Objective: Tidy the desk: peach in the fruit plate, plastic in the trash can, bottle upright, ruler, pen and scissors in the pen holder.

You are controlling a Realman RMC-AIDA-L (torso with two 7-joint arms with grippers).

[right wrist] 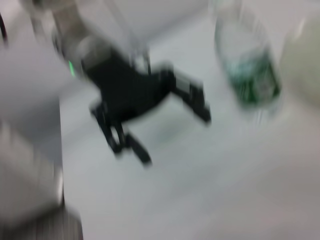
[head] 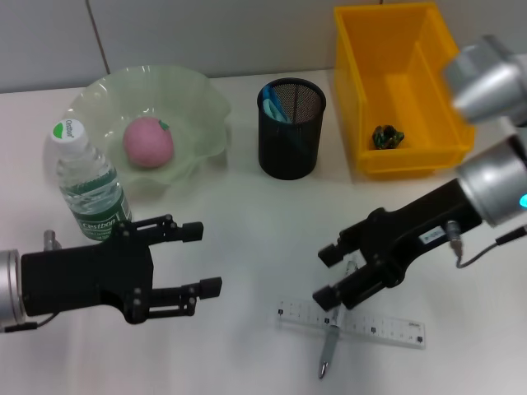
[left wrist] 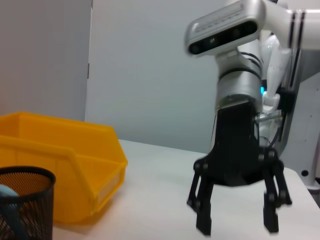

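Desk holds one ruler (head: 354,323), one pen (head: 328,350), perhaps scissors (head: 274,105) in holder (head: 291,132)

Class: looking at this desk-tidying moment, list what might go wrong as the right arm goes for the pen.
1. The pen lies across the ruler; the open right gripper may drag both.
2. The open left gripper is close to the upright bottle and could topple it.

Open desk (head: 247,247) between end effectors, seemingly unobstructed.
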